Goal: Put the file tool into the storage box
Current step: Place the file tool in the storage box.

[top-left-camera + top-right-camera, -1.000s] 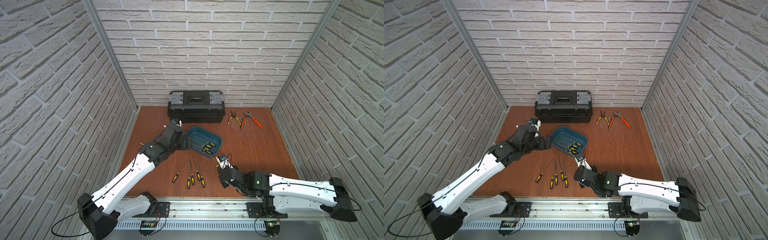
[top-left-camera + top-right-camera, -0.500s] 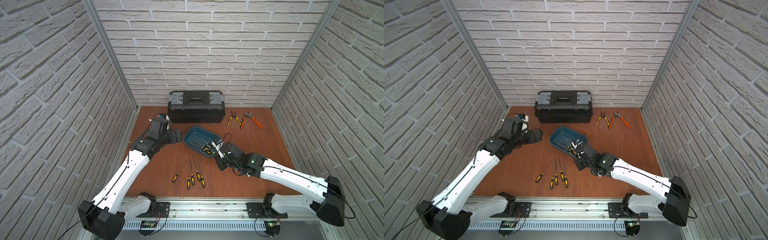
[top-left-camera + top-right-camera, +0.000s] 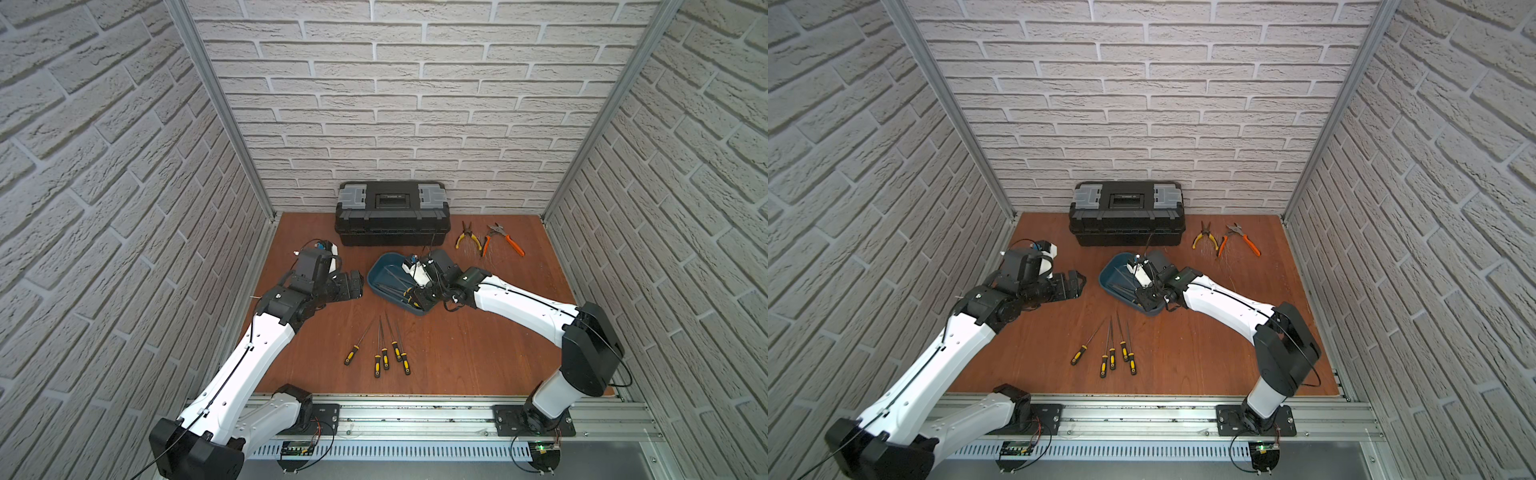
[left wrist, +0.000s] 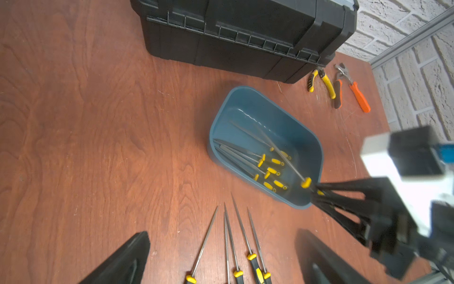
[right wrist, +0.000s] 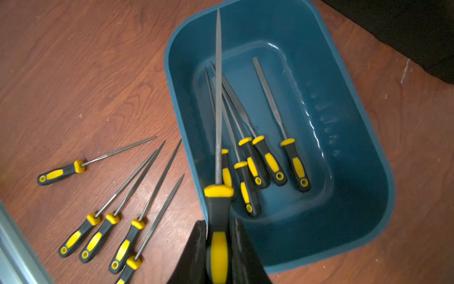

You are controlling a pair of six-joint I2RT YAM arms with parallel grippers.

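The right tool [image 5: 218,231] is closed tight on the black and yellow handle of a file [image 5: 218,98]. The handle sits over the near right corner of the box [image 5: 363,172], and the grey shaft reaches out over the inside of the box, above five other files [image 5: 267,157] that lie flat on its bottom. I cannot tell if the tip touches anything. The box stands in the middle of the surface [image 3: 478,353], just near of the black toolbox [image 3: 392,216] and not touching it. The left tool [image 3: 356,285] hangs to the left of the box, apart from it; in the left wrist view its jaws stand wide apart with nothing between them. Five more files [image 3: 380,353] lie on the surface near of the box, shafts pointing toward it. Two pliers [image 3: 490,241] lie at the far right, beside the toolbox.
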